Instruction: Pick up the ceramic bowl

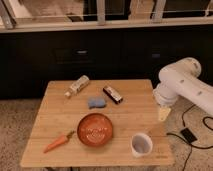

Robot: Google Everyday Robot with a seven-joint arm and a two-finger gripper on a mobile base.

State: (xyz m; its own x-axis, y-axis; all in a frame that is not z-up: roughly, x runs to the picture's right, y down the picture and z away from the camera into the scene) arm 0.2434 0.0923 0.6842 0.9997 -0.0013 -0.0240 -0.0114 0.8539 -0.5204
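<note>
A wooden table (55,112) is seen in front of a dark cabinet wall. The ceramic bowl (94,129) is placed upright on the front half of the table, a little left of the middle. It is orange-red and glossy, and a pale pattern is noticed inside it. A carrot (58,142) is laid just beside the bowl on its left, with the green end turned toward the bowl. A white cup (141,144) is set near the front right corner, apart from the bowl. Behind the bowl, a blue sponge (97,102) is found, and a dark snack bar (113,94) is laid near it on the right. A pale bottle (77,85) is laid on its side further back on the left.

The white arm is bent over the right edge of the table. The gripper (164,114) is pointed down there, behind the cup and well apart from the bowl. Its jaws are spread and nothing is held between them.
</note>
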